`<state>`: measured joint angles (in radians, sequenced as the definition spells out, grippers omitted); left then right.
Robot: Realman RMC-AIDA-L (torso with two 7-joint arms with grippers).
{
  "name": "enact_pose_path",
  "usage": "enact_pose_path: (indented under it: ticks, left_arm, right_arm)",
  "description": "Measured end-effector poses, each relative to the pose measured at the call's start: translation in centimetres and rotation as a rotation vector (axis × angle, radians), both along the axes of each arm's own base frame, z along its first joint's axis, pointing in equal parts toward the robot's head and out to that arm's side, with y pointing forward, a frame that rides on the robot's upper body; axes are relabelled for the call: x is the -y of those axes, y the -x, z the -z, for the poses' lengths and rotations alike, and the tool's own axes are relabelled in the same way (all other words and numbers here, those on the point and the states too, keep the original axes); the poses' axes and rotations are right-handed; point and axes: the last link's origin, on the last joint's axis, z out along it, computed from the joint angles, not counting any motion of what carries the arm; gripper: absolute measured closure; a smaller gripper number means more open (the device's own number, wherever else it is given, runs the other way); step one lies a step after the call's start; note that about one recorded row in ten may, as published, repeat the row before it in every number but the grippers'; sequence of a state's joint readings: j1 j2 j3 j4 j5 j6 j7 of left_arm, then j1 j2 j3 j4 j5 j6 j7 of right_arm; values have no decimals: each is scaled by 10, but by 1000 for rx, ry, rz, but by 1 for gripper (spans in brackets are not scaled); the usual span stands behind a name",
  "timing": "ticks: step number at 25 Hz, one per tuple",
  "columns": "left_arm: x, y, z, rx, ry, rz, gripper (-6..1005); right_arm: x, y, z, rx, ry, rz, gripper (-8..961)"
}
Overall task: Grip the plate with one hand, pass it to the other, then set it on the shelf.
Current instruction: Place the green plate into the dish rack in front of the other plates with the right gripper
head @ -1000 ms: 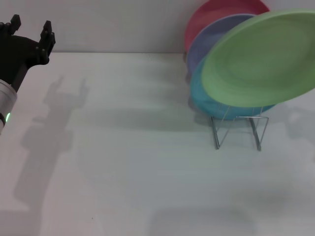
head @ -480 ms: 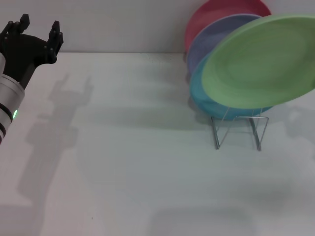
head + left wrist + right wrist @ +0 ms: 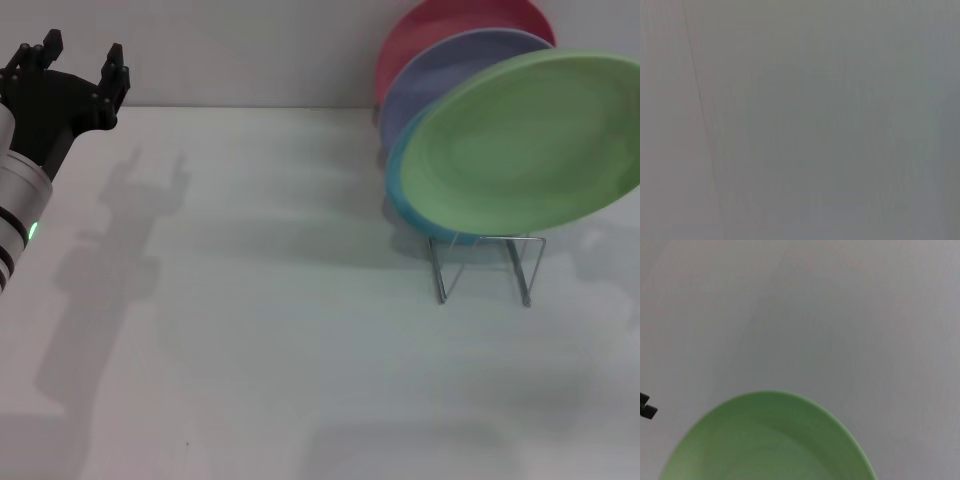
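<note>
Light green round plastic plate [image 3: 520, 150] has tipped flatter and sunk toward the thin silver wire rack [image 3: 485, 265]; my unseen right claw grips the plate. My left claw [image 3: 75, 62] waits empty, fingers spread, having halted far left.

A round light green matte plastic plate [image 3: 520, 150] runs off frame, hiding the thin silver wire rack's [image 3: 485, 265] top and most of the blue plate behind.
</note>
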<state>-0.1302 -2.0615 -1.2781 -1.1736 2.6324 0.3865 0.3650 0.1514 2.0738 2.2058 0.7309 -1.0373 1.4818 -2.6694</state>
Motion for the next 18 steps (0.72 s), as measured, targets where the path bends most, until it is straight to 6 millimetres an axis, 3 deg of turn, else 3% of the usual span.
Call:
enact_pose_path:
  ticks: [16, 18]
  left_arm:
    - [-2, -6, 4, -2, 11, 17, 390]
    - [-2, -8, 6, -3, 17, 22, 390]
  right_arm:
    - [1, -21, 23, -55, 32, 117, 917]
    - [2, -22, 26, -56, 41, 125, 838]
